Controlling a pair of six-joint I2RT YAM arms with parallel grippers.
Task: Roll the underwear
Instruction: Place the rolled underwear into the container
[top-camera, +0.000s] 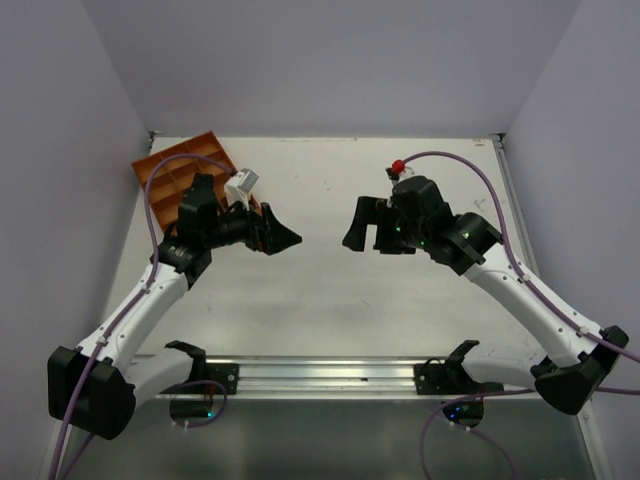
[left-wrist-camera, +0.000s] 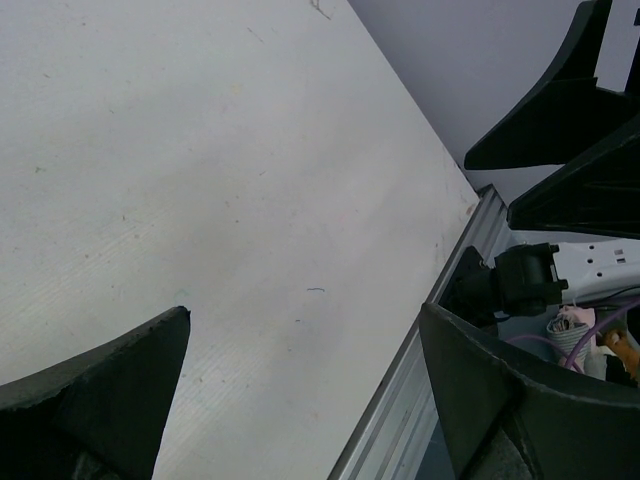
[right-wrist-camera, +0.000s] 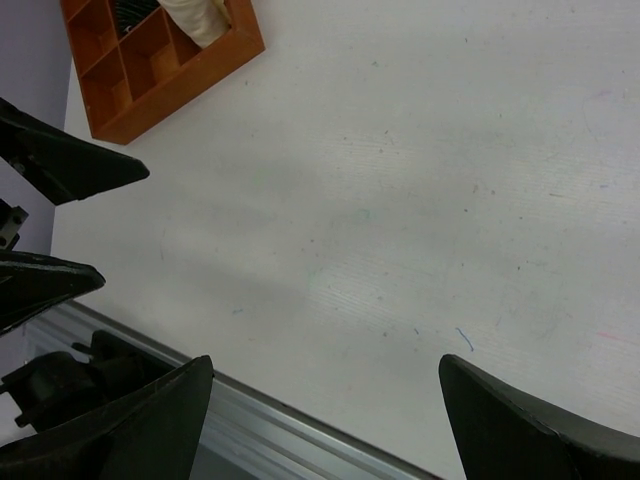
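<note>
The underwear is a pale beige bundle lying in a compartment of the orange tray, at the top left of the right wrist view. In the top view my left arm hides it. My left gripper is open and empty, held above the table just right of the tray. In its own view the left gripper has only bare table between its jaws. My right gripper is open and empty, facing the left one across a small gap. Its own view shows bare table between the jaws.
A small dark bundle lies in a tray compartment beside the beige one. A metal rail runs along the table's near edge. Walls close in the table at the back and both sides. The left gripper's fingers show in the right wrist view.
</note>
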